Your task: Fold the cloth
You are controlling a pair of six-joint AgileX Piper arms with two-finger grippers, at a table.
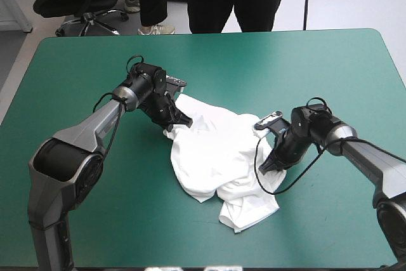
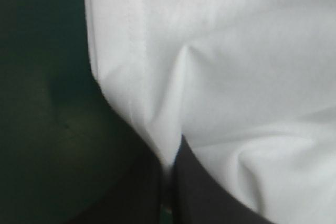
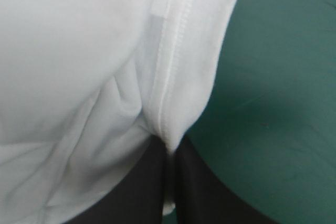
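Your left gripper (image 2: 168, 160) is pinched almost shut on a hemmed edge of the T-shirt (image 1: 212, 150). The white cloth is squeezed between its black fingers (image 2: 210, 195). Your right gripper (image 3: 169, 150) is pinched the same way on another stitched edge (the seam runs right down into the tips). The T-shirt lies crumpled near the middle of the teal-green table (image 1: 76, 61). The left gripper has its far left corner, and the right gripper has its right side.

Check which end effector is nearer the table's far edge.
Left. Left end effector grips the T-shirt at its far end, nearer that edge; right end effector grips its side, farther off.
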